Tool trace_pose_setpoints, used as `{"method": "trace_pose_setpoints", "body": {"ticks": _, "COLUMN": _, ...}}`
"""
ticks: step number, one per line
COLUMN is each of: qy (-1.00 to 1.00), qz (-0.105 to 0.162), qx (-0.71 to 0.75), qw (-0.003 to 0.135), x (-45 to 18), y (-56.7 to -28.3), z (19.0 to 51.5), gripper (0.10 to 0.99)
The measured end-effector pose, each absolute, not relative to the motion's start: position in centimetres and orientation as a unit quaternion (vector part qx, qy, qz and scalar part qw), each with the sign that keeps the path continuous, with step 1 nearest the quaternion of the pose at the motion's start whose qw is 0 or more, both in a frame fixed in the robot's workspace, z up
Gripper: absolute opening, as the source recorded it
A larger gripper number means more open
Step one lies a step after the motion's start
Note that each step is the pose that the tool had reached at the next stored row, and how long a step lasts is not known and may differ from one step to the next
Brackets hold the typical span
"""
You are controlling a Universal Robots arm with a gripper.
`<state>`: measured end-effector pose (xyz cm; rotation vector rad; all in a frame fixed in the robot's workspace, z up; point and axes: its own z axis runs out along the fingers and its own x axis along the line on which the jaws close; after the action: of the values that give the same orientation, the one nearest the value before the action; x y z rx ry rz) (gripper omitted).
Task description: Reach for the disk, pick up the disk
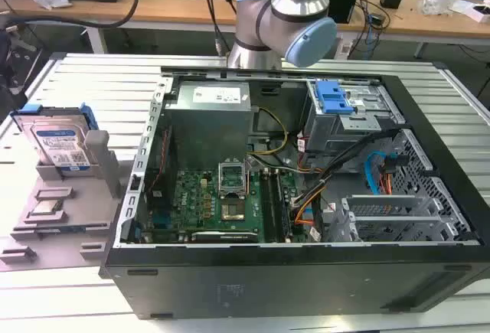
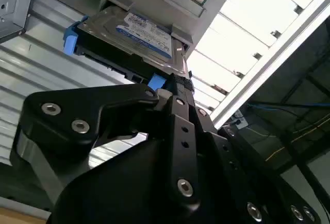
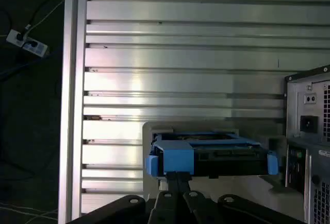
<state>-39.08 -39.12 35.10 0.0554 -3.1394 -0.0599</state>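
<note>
Disk [image 1: 55, 143] stands in holder [image 1: 101, 161] on slatted table [image 1: 84, 80].

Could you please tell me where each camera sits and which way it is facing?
Exterior view: off the arm, above the open computer case, looking down across it to the arm behind; the arm's joints show.
First wrist view: on the arm, looking along the gripper at the blue-railed edge of the disk.
Second wrist view: on the arm, looking past the gripper at the disk's labelled face.
Shared: all three show the disk in its grey holder.
</note>
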Motion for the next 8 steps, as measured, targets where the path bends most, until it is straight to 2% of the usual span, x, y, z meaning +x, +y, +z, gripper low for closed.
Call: {"method": "trace_pose_setpoints", "body": {"ticks": 8, "qy": -0.991, "qz": -0.019, "qx": 0.131, "qw": 0.003, "x": -39.08, "y": -39.12, "z": 35.1, "gripper": 0.106}}
